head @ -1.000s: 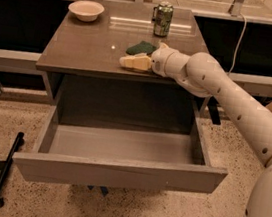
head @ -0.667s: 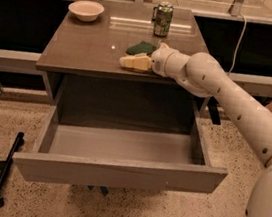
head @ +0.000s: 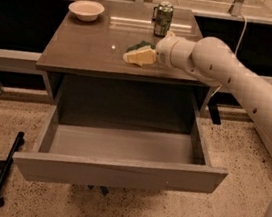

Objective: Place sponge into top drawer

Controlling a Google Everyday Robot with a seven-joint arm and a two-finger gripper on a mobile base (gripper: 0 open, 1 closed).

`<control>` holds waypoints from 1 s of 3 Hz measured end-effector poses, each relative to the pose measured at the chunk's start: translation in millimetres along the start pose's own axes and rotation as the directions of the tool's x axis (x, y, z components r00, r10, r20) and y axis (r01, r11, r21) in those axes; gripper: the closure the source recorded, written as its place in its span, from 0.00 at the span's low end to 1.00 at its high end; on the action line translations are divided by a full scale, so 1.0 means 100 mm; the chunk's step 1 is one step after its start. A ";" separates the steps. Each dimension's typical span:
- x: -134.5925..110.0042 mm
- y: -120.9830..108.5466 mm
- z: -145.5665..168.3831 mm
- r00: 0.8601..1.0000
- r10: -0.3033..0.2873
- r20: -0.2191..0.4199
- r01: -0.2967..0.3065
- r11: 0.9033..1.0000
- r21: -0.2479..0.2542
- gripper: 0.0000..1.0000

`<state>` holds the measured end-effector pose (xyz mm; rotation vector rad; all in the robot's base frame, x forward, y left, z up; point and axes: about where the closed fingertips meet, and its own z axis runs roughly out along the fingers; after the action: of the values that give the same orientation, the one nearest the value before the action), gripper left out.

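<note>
The cream pincer [head: 134, 57] hovers a little above the grey-brown desk [head: 84, 47], by the small dark-green-topped sponge [head: 138, 46] just behind it (how far it is open, I cannot tell). Beyond it stands a green drink can [head: 164, 18]. Below and in front, the wide grey top drawer [head: 117, 171] is pulled open.

Warm, dim light is glaring off the tabletop [head: 84, 47] near the gripper [head: 139, 55]. Shadow is filling the cabinet [head: 126, 104] beneath.

Tool [head: 134, 57] at sponge [head: 141, 45] on cabinet top [head: 84, 47], top drawer [head: 117, 171] open below, can [head: 163, 18] and bowl [head: 86, 9] behind
</note>
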<state>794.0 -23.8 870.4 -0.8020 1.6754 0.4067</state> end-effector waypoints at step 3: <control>0.22 -0.11 0.04 0.997 0.062 -0.047 -0.062 0.998 -0.003 0.00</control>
<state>802.9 -35.5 849.7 -0.7691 1.7472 0.4377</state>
